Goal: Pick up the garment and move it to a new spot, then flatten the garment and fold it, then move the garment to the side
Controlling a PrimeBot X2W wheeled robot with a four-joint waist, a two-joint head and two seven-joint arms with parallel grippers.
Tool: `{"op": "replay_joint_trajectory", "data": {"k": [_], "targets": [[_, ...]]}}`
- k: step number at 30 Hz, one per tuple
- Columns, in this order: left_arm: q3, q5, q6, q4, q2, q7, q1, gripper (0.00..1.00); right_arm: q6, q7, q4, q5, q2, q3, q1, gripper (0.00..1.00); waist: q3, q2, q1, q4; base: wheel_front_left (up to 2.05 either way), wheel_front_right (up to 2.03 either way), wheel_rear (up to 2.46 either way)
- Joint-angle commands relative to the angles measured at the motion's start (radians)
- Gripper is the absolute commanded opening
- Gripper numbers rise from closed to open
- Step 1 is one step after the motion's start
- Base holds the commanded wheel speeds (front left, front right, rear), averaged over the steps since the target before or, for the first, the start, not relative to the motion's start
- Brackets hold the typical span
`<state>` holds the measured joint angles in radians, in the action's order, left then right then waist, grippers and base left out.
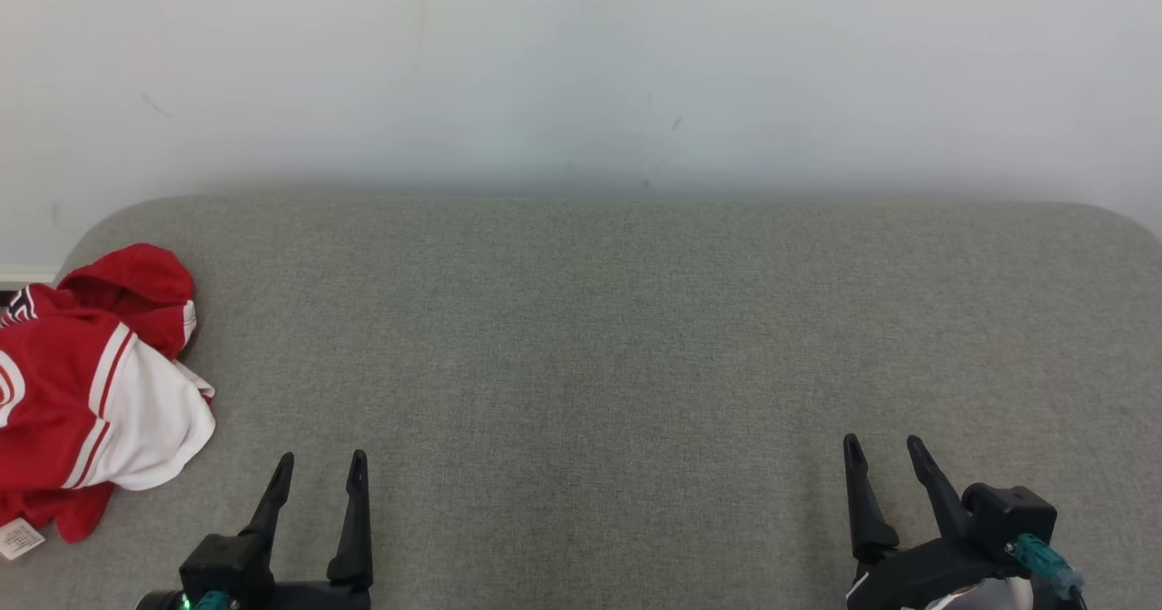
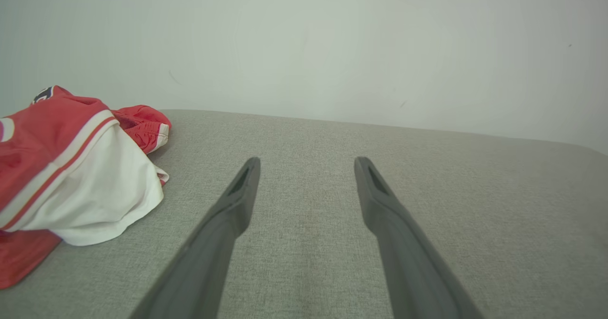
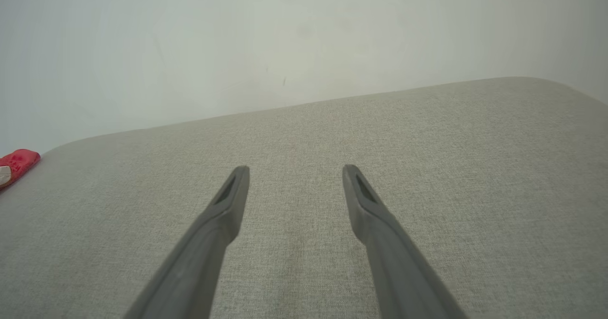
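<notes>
Grey woven fabric covers your worktop (image 1: 581,338); the crumpled red-and-white jersey garment (image 1: 82,392) lies at its left end, untouched, so every step remains. Your left pincer (image 1: 323,457) and right pincer (image 1: 882,440) gape wide, empty. Head view shows the garment's white tag (image 1: 18,537); right wrist view catches a red corner (image 3: 16,162).

Garment (image 1: 82,383) cut off by left edge in head view; crumpled, so its kind and print can't be told. White tag (image 1: 18,537) at its near corner is too small to read. Left tool (image 1: 322,457) and right tool (image 1: 882,440) lose their bases at the bottom edge. Right wrist view: garment is a red sliver at left edge. Counter (image 1: 590,365) runs off right and bottom.
</notes>
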<state>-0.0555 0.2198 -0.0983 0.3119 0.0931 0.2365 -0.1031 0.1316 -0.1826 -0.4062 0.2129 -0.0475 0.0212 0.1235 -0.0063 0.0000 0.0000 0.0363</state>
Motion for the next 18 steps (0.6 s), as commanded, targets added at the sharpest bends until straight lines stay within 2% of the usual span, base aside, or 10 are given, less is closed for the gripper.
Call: {"op": "replay_joint_trajectory", "data": {"k": [1, 18], "targets": [[0.006, -0.006, -0.006, 0.003, -0.008, 0.011, -0.004, 1.0, -0.002, -0.008, -0.004, -0.025, -0.004, -0.001, 0.003, 1.0, 0.0, 0.0, 0.0, 0.001, 0.0, 0.0, 0.0], [-0.001, 0.053, -0.029, 0.051, -0.016, 0.029, -0.01, 1.0, -0.002, -0.012, -0.013, -0.042, -0.004, -0.022, -0.005, 1.0, -0.004, 0.0, 0.0, 0.002, 0.0, 0.0, 0.0]]}}
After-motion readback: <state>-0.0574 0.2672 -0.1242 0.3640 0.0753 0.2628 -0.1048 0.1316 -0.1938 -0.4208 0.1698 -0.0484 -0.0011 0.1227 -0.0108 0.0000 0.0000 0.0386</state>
